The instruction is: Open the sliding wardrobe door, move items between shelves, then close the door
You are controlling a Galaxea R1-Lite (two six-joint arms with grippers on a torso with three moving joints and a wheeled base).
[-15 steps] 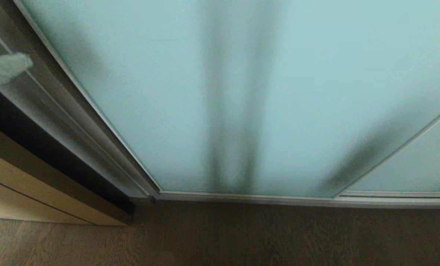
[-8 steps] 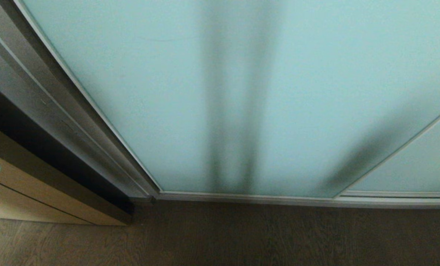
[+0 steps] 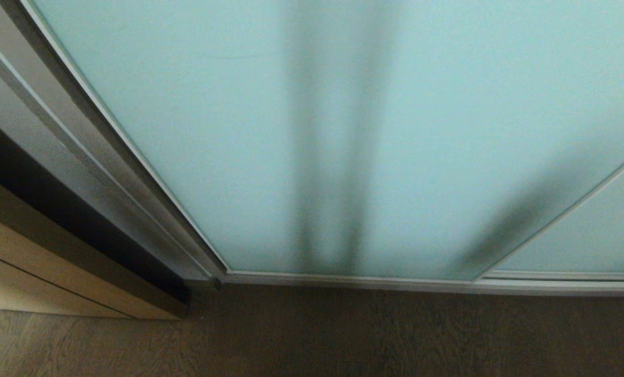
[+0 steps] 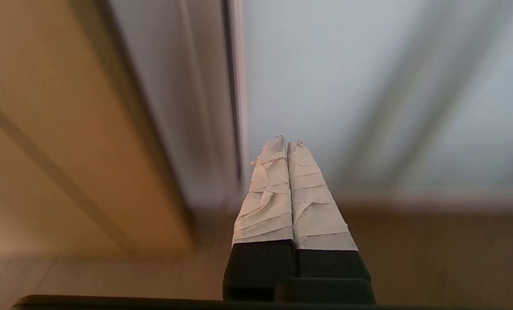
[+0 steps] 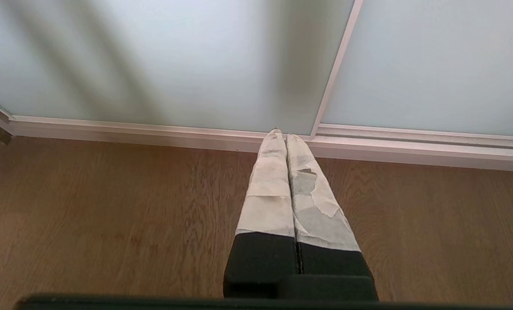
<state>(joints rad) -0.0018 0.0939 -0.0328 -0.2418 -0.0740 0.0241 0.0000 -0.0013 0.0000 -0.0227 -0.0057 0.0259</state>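
Left end effector (image 4: 287, 144): clenched, taped fingers (image 4: 267, 193) pressed flat together, nothing between them, hanging low above the wood floor (image 3: 343, 335) near the corner where the tan cabinet front (image 4: 45, 129) meets the wardrobe. Right end effector (image 5: 281, 134): likewise clenched and empty, pointing at the silver floor track (image 5: 411, 148) just below the upright frame strip between two panes. Neither reaching into the head view.

Sliding wardrobe door (image 3: 317, 131): frosted aqua glass filling most of the head view, left edge tight against the silver frame (image 3: 134, 173), bottom rail seated along the track. A second pane (image 3: 594, 230) overlapping at the far right. No gap, no shelves, no cloth or bundle in sight; only dim upright shadows behind the glass, too vague to name.

Judged from how things lie: door fully shut, both arms tucked low and away from it. Either nothing begun or everything finished; impossible to tell which from these views alone, with the shelves hidden. No contact with the door at present.
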